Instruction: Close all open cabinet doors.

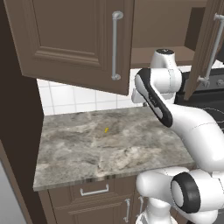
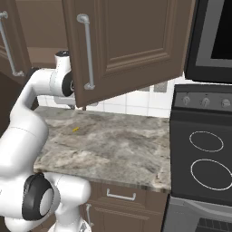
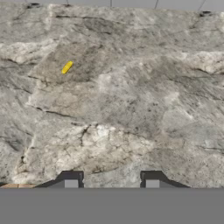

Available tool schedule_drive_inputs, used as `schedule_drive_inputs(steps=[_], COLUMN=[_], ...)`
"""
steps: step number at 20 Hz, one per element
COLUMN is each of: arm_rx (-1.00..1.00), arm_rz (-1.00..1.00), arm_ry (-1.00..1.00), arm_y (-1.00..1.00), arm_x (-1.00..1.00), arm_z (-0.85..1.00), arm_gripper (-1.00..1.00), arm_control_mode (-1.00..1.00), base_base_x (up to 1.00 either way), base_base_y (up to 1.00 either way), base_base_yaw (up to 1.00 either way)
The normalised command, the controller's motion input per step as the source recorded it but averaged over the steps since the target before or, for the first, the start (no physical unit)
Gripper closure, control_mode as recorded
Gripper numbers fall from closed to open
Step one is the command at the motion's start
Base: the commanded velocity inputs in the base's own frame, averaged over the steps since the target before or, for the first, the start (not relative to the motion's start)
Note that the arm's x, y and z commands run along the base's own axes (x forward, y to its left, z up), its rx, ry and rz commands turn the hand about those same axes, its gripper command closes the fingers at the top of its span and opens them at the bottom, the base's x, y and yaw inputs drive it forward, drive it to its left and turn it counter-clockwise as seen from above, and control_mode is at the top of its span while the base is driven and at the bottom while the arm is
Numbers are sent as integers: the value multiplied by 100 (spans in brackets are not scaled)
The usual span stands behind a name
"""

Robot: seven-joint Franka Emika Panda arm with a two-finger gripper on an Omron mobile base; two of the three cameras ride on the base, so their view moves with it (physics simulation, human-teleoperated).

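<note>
Two upper cabinet doors stand open over the counter. The left door (image 1: 74, 39), dark brown with a silver bar handle (image 1: 115, 46), swings out toward me; its edge also appears at the far left (image 2: 9, 36). The right door (image 2: 131, 41) hangs wide open, also seen edge-on (image 1: 205, 48). My gripper (image 3: 111, 179) points down at the marble counter (image 3: 131, 109), below the open cabinet and between the two doors. Its fingertips (image 3: 71, 179) stand apart, open, with nothing between them.
A small yellow scrap (image 1: 106, 130) lies on the counter (image 2: 113, 149). A black stove (image 2: 206, 154) stands to the right, with a microwave (image 2: 213, 36) above it. Drawer fronts (image 1: 94, 190) and lower doors sit below the counter edge. A white tiled wall (image 1: 78, 98) backs the counter.
</note>
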Motion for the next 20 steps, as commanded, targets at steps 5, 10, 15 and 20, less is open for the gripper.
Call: schedule_drive_inputs(steps=[5, 10, 15, 20], arm_rx=[0, -1, 0, 0], arm_rz=[0, 0, 0, 0], arm_ry=[0, 1, -1, 0], arm_y=[0, 13, 44, 15], arm_x=[-2, -9, -16, -8], arm_z=[0, -7, -8, -1], arm_gripper=[-100, -100, -100, -100], arm_control_mode=[-100, -100, -100, -100], base_base_x=[0, 0, 0, 0], base_base_y=[0, 0, 0, 0], base_base_yaw=[0, 0, 0, 0])
